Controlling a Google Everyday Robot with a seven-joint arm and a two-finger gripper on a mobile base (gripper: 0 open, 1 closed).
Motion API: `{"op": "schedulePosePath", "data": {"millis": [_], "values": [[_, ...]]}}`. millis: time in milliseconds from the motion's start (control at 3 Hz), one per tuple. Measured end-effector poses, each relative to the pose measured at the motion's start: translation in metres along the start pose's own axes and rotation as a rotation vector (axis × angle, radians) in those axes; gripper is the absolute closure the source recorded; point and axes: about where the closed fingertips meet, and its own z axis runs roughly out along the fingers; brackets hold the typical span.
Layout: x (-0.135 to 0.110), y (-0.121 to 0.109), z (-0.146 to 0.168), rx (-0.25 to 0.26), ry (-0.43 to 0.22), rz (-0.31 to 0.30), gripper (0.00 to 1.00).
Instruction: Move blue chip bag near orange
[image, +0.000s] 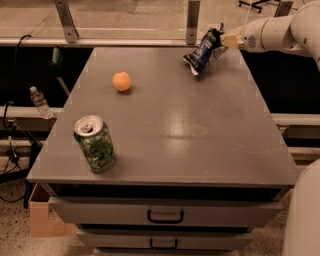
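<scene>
From the camera view I see my gripper at the table's far right corner, jaws pinched tight on the upper end of the bag. The bag hangs tilted, its upper end at the jaws and its lower crimped end down to the left. I can't tell whether that end touches the table. It is dark navy, crinkled, with white lettering. The orange sits well apart to the left, and a can stands near the front left.

Grey table bears orange, green can, perhaps one bag corner; tool over far-right edge.
</scene>
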Motion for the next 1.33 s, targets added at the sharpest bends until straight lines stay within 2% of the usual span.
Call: {"op": "schedulePosePath", "data": {"millis": [333,667,1333], "values": [[0.004,0.034,0.021,-0.085,0.000,-0.005,1.00],[0.004,0.079,0.041,-0.179,-0.015,-0.007,1.00],[0.007,0.141,0.063,-0.298,-0.019,-0.017,1.00]]}}
